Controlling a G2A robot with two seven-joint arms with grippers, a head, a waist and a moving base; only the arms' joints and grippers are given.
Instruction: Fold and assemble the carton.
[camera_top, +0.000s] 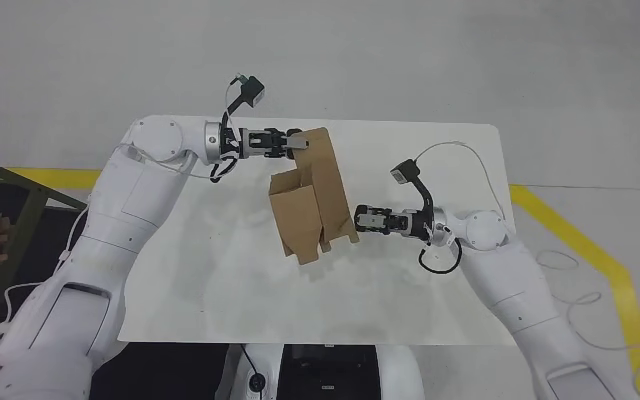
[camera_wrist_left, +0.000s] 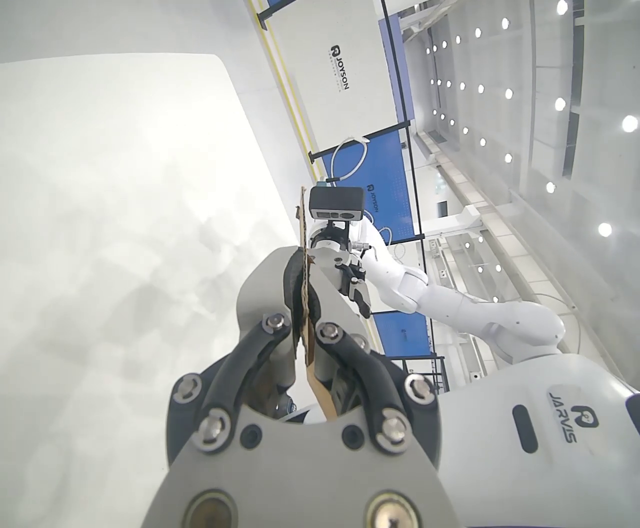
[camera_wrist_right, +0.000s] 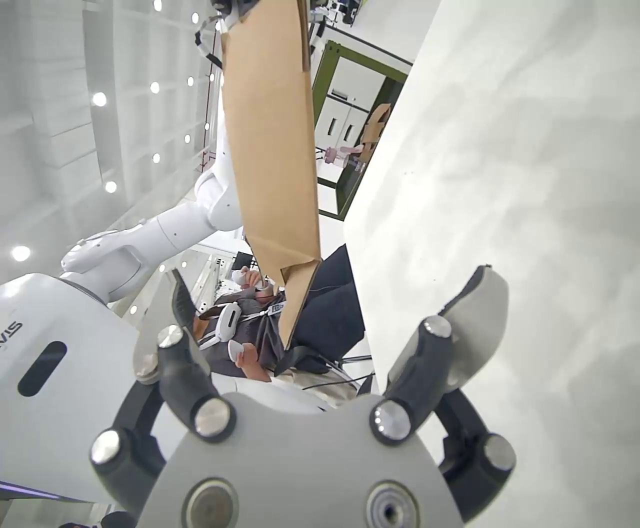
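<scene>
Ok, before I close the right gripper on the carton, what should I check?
1. Left gripper shut on the carton edge: ok.
2. Right gripper open: ok.
3. Flap lined up between the right gripper's fingers: ok.
4. Flap far enough in to be gripped: cannot tell.
5. Carton opened out, not flat: ok, from the top view.
6. Carton bottom resting on the table: cannot tell.

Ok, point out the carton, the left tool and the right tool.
carton (camera_top: 296, 215), top view, on its brown front panel.
left tool (camera_wrist_left: 303, 281), left wrist view, between its fingertips, shut on the carton's edge.
right tool (camera_wrist_right: 327, 280), right wrist view, midway between its open fingertips.
</scene>
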